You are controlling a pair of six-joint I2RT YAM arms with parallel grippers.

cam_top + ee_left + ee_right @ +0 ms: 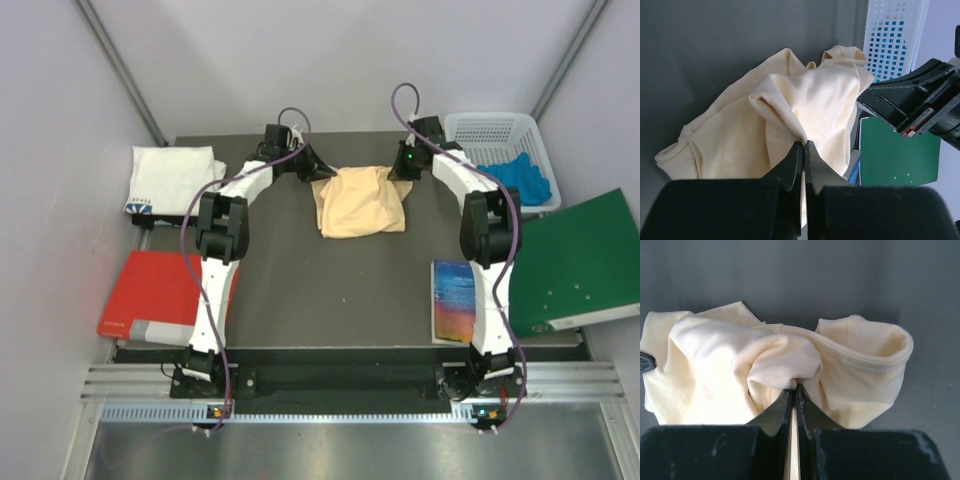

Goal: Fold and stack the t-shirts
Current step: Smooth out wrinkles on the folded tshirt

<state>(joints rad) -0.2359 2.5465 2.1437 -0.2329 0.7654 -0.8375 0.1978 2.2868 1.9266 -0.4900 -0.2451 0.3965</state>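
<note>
Peach-yellow t-shirt point(360, 205): left pincer point(804, 150) and right pincer point(795, 389) both clamp its far edge; I'd lift evenly and keep it taut.

You see a dark gray table point(340, 290), plain pale walls point(50, 200) on three sides — and a shiny metal sheet point(350, 455) at the near edge.

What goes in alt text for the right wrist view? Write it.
The right gripper, black-fingered, is pinched shut on a fold of a crumpled pale peach-yellow cloth t-shirt on a dark grey table. A hemmed opening gapes at the right.
</note>
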